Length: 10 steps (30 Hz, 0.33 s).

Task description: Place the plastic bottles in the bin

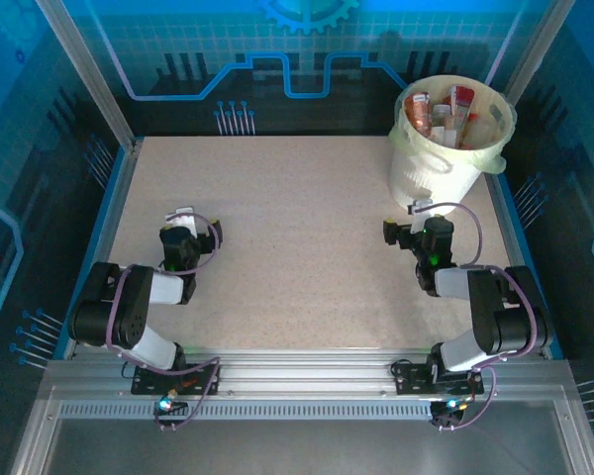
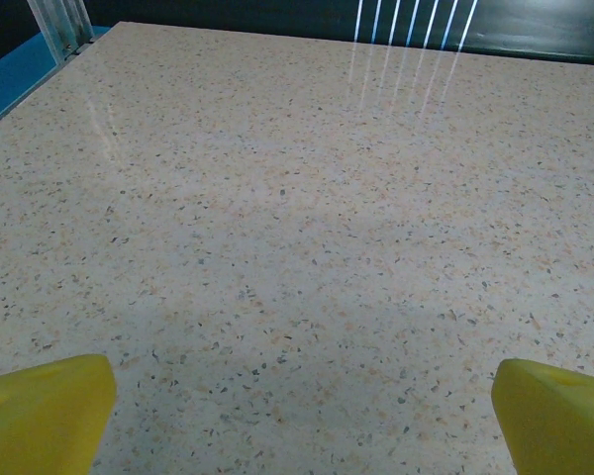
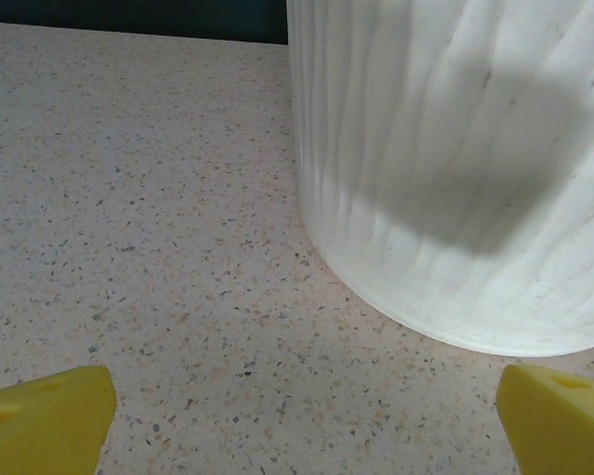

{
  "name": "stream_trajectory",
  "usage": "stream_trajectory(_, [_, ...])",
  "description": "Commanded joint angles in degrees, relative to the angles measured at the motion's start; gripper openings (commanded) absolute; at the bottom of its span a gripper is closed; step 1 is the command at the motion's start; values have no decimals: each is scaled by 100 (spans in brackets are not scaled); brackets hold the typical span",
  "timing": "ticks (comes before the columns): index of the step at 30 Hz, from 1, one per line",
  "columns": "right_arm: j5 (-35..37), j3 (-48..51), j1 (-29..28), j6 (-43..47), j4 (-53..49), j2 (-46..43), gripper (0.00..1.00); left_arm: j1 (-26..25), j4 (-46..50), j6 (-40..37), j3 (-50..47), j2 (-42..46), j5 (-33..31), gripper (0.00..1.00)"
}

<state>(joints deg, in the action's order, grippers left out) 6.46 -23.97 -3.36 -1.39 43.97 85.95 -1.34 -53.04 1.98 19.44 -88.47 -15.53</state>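
Plastic bottles (image 1: 444,114) are piled inside the bin (image 1: 441,178) at the far right corner, I spot none anywhere else, so the job looks finished. Jaws gaping wide, the left gripper (image 1: 183,216) and right gripper (image 1: 419,209) both hold nothing.

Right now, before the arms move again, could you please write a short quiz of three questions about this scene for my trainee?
1. True or false: the plastic bottles are inside the bin.
2. Choose one. The right gripper is: A) shut on a bottle; B) open and empty; C) lowered into the bin.
3. Fill the gap: the ___ arm is the one nearer to the bin.

Key: 1 true; 2 B; 3 right.
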Motion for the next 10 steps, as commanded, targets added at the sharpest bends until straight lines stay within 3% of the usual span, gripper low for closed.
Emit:
stream_trajectory(1, [56,-58,-67,101,-33,15,100,-6,-209,22,104,-24,85,99])
stream_trajectory(10, [-225,-93,-23,144,-99,27,100,-6,-211,21,104,-22,89,99])
